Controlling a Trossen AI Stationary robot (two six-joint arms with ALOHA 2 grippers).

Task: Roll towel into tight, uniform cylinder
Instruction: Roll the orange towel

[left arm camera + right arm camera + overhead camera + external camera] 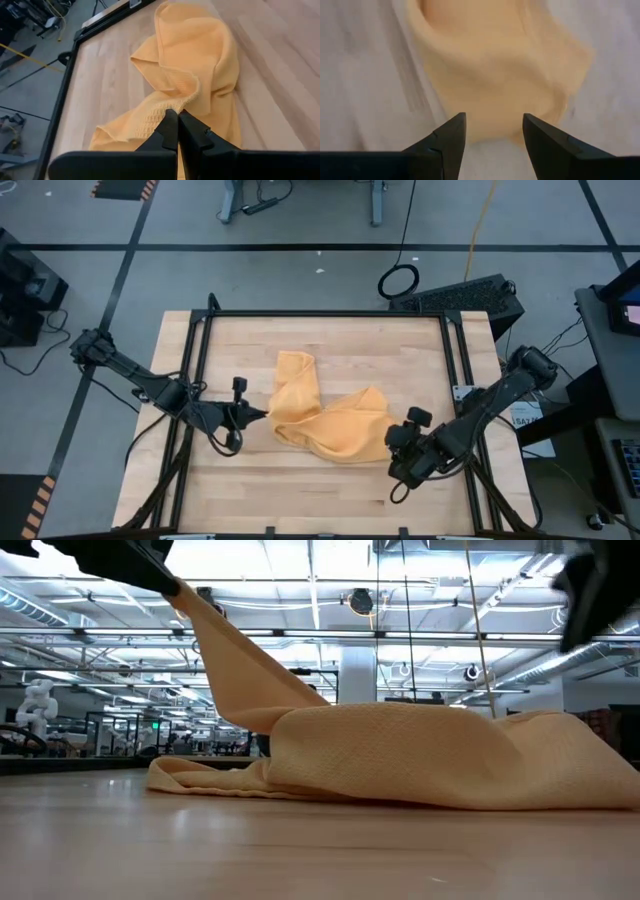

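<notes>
Now pinching the towel (200, 60) edge in the left gripper (177, 116), lifting it; right gripper (492, 125) hovering spread apart beside the cloth.

You saw the towel (210, 55) as soft, matt cloth with a fine waffle-like weave. The table (350, 480) was pale wood in smooth jointed strips with a light sheen, and the left gripper (178, 116) had fingers of matt black plastic.
</notes>
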